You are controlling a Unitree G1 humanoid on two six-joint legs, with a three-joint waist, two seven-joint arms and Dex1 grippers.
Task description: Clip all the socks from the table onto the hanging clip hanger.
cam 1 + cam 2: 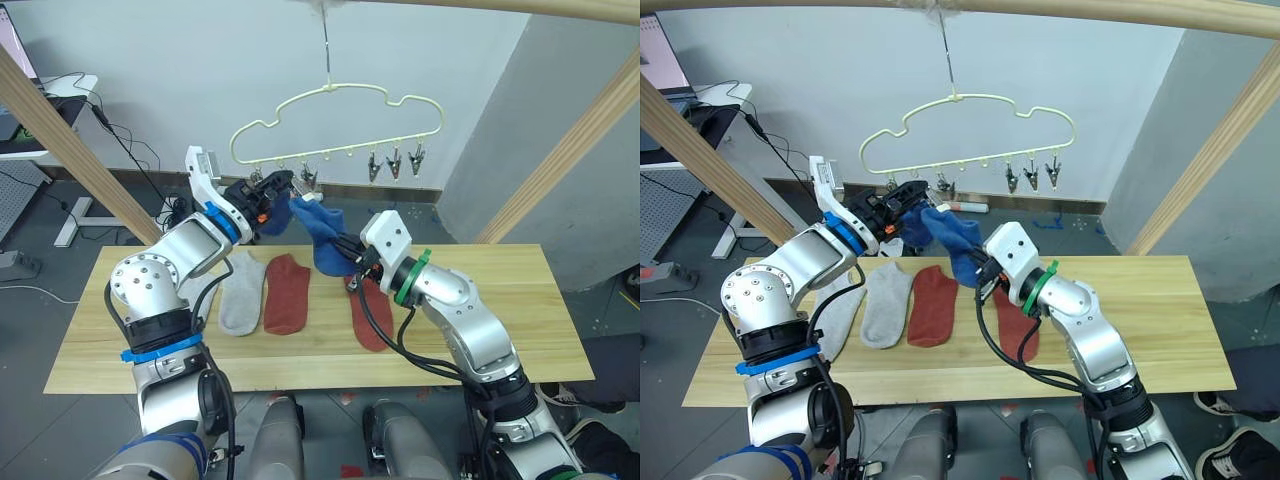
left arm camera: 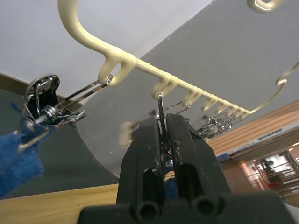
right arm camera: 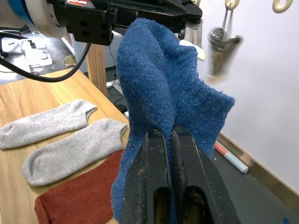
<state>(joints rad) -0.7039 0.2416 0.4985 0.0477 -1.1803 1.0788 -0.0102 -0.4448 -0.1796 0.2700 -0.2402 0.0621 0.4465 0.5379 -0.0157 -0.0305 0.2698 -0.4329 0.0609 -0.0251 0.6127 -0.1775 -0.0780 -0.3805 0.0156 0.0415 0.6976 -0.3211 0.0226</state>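
— Pale planks make the surface (image 1: 520, 330); why is that blue sock (image 1: 322, 235) lifted up?
— Right tool (image 3: 171, 140) pinches it, raising it to the hanger (image 1: 335, 125).
— And the left tool (image 2: 163, 140)?
— Squeezing a clip (image 2: 160, 112), likely to open it. Grey socks (image 3: 60, 140) and red ones (image 1: 933, 305) wait below.

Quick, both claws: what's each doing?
Left claw: closed on a hanger clip.
Right claw: closed on the blue sock.
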